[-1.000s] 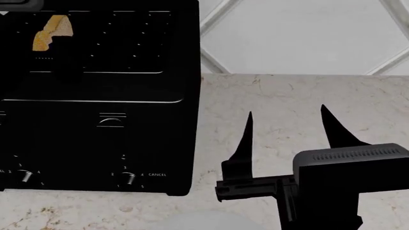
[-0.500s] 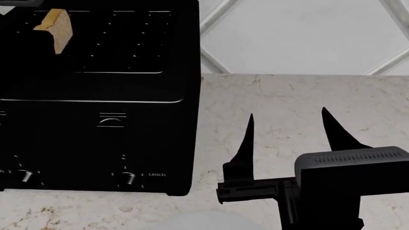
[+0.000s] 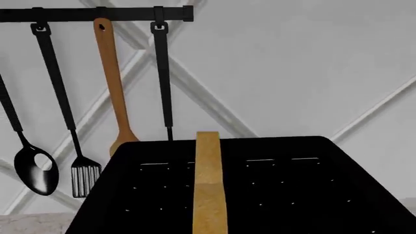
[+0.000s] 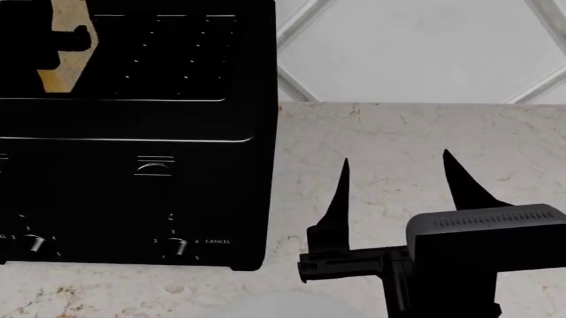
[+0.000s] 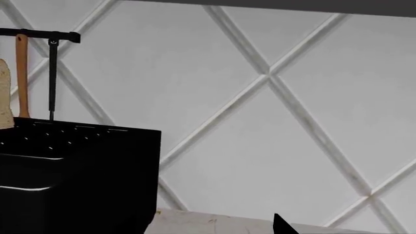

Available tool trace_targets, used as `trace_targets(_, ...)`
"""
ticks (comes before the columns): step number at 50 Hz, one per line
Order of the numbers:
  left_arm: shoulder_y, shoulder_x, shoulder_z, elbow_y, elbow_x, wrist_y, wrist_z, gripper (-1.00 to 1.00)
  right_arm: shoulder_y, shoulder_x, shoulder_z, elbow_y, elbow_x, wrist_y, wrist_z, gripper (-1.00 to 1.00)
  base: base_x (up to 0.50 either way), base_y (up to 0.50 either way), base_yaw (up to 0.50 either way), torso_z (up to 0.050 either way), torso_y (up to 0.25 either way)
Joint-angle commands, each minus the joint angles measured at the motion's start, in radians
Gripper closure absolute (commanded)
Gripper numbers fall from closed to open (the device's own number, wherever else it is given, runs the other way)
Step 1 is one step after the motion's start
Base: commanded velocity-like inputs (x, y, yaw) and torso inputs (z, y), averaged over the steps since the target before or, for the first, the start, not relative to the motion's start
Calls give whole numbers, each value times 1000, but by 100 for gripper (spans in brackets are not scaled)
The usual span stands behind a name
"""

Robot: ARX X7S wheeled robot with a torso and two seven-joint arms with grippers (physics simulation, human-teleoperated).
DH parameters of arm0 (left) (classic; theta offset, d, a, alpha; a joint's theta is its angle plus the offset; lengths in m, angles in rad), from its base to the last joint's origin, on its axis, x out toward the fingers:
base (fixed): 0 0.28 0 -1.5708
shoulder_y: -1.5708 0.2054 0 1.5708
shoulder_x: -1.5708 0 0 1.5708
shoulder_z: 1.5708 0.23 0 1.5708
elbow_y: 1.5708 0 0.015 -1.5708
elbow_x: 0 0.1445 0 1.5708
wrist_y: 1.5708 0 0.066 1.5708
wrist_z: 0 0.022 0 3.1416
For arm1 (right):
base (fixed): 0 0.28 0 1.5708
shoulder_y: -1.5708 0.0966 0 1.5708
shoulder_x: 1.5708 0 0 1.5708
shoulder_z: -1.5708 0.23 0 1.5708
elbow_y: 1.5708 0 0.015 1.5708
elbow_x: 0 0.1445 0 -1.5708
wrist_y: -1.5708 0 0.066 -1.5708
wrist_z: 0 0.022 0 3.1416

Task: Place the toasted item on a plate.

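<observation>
Head view: golden-crusted pale bread slice (image 4: 63,46) stands above the boxy black toaster (image 4: 132,132); left gripper's grip cannot be told; right gripper (image 4: 398,173) spread open over the marble counter (image 4: 398,132).

I see bare counter (image 4: 398,132) right of the toaster (image 4: 142,165); hanging utensils (image 3: 71,122) crowd behind it.

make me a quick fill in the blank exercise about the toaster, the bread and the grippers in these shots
1. The slice of bread stands above the top of the ____ toaster.
2. The right gripper, over the marble counter, has its jaws ____.
3. On the rail behind the toaster, the spatula with the light brown handle is made of ____.
4. The word printed beside the toaster's right-hand knob is ____.

Missing words: black; open; wood; CANCEL
</observation>
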Motion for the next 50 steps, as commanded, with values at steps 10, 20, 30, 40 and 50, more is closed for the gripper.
trace_targets(10,-36,-21,-110,143,-174,-94,-130,100,11,0,-12,15,5,-11,3,-100,0,0,0,0,2)
trace_targets(20,-46,-20,-167,187,-239,-96,-188,100,4,7,-8,-2,14,-5,7,-100,0,0,0,0,0)
trace_targets(30,-26,-15,-257,303,-465,-153,-368,100,-5,12,-7,0,13,-12,13,-100,0,0,0,0,0)
trace_targets(40,10,-51,-316,428,-745,-142,-589,100,9,14,-15,7,11,-12,17,-100,0,0,0,0,0)
trace_targets(50,93,-10,-329,525,-704,-94,-569,100,12,19,-10,-5,20,-4,22,-100,0,0,0,0,0)
